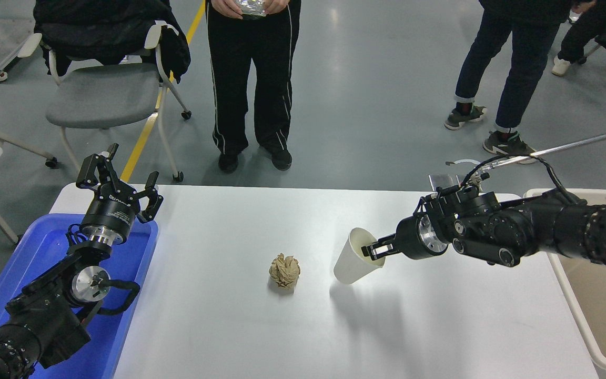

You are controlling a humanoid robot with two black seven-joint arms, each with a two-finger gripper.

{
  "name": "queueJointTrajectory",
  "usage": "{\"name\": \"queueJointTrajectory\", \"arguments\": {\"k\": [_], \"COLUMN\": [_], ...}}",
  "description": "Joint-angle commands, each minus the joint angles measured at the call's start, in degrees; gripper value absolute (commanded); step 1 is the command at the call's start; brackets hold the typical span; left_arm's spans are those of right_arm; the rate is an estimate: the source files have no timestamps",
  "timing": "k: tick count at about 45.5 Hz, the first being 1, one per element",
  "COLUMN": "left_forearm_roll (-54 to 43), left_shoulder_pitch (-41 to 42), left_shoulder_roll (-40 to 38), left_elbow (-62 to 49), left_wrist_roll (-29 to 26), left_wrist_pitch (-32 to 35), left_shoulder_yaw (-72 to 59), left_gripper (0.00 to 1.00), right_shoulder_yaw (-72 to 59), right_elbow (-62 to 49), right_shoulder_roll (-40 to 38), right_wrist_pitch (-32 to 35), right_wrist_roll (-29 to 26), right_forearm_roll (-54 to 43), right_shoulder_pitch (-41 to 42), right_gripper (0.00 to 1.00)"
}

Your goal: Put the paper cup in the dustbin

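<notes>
My right claw (374,248) is clamped on the paper cup's (353,258) rim; the cup hangs tilted above the tabletop (229,326), mouth up-right, base down-left.

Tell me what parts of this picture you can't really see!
- Large beige plastic dustbin, head view: cut off by the right and bottom edges, and the right arm crosses its far rim.
- Small white paper cup: the right hand pinches its rim, covering part of the inside.
- Shallow blue plastic tray: mostly hidden under the parked left arm, whose hand is open.
- People at the far side: cut off by the top edge.
</notes>
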Motion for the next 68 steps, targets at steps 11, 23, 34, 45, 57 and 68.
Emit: {"name": "queueJointTrajectory", "arguments": {"k": [11, 23, 34, 45, 57, 68], "left_forearm_roll": [0.0, 0.0, 0.0, 0.0, 0.0, 0.0], "left_shoulder_pitch": [0.0, 0.0, 0.0, 0.0, 0.0, 0.0], "left_shoulder_roll": [-0.02, 0.07, -0.02, -0.02, 0.07, -0.02], "left_elbow": [0.0, 0.0, 0.0, 0.0, 0.0, 0.0], "left_wrist_roll": [0.08, -0.01, -0.01, -0.01, -0.01, -0.01], "left_wrist_pitch": [0.0, 0.0, 0.0, 0.0, 0.0, 0.0], "left_shoulder_yaw": [0.0, 0.0, 0.0, 0.0, 0.0, 0.0], "left_gripper": [1.0, 1.0, 1.0, 1.0, 1.0, 1.0], "right_shoulder_yaw": [20.4, 29.54, 32.8, 32.97, 32.88, 32.88], "right_elbow": [0.79, 0.7, -1.23, -12.12, -29.25, -44.46], "right_shoulder_roll": [-10.26, -15.0, -16.15, -16.32, -18.35, -18.43], "right_wrist_pitch": [4.25, 7.59, 8.12, 8.21, 7.77, 7.77], "right_wrist_roll": [1.77, 2.12, 2.03, 2.03, 1.33, 1.07], "right_forearm_roll": [12.94, 13.74, 17.87, 26.82, 36.49, 39.84], "right_shoulder_pitch": [-1.05, -1.4, -2.45, -4.3, -7.2, -13.52], "right_gripper": [0.0, 0.0, 0.0, 0.0, 0.0, 0.0]}}
